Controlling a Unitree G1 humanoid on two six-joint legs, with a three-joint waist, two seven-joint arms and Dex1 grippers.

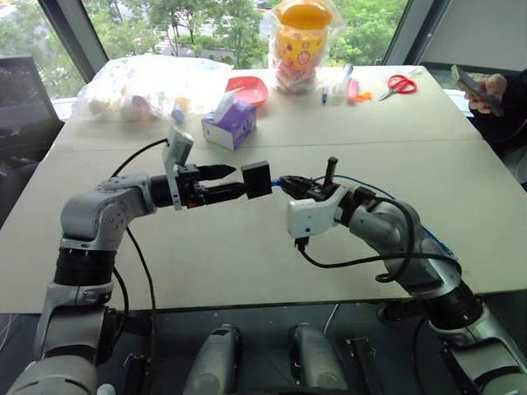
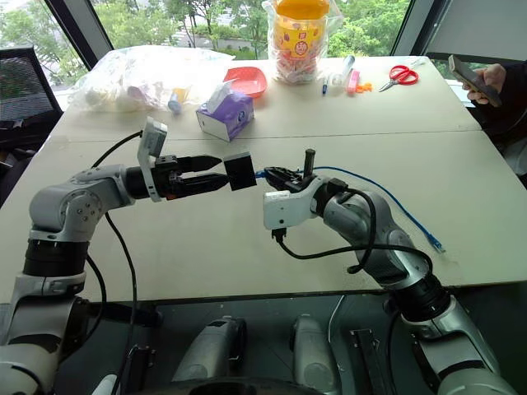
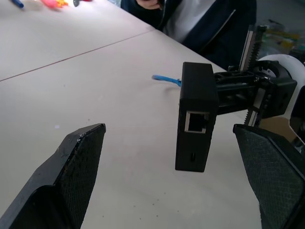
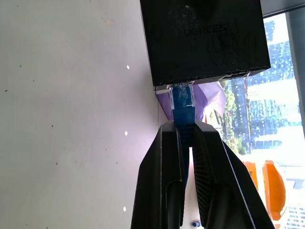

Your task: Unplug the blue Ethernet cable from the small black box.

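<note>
The right gripper (image 4: pixel 187 138) is clamped tight on the blue Ethernet cable (image 4: pixel 183 107) just behind its clear plug, which is still seated in the small black box (image 4: pixel 204 40). The box hangs in the air above the middle of the counter (image 1: pixel 247 263), carried by the plug alone. The left gripper (image 3: pixel 176 167) is spread wide, one finger on each side of the box; neither pad touches it in the left wrist view, where a second, vacant port (image 3: pixel 196 121) faces the camera. The rest of the cable trails from the right gripper across the counter toward its right edge, its far plug (image 2: pixel 436 244) lying on the surface.

The counter is pale, with a seam running across it, set before large windows with trees outside. Along its far edge sit one purple tissue box (image 1: pixel 232 123), one red bowl (image 1: pixel 249 89), one yellow jar (image 1: pixel 301 41) in a clear bag, one pair of red scissors (image 1: pixel 402 83) and one bulky plastic bag (image 1: pixel 140 82). At the far right corner a person's hand (image 1: pixel 492 85) holds a phone.
</note>
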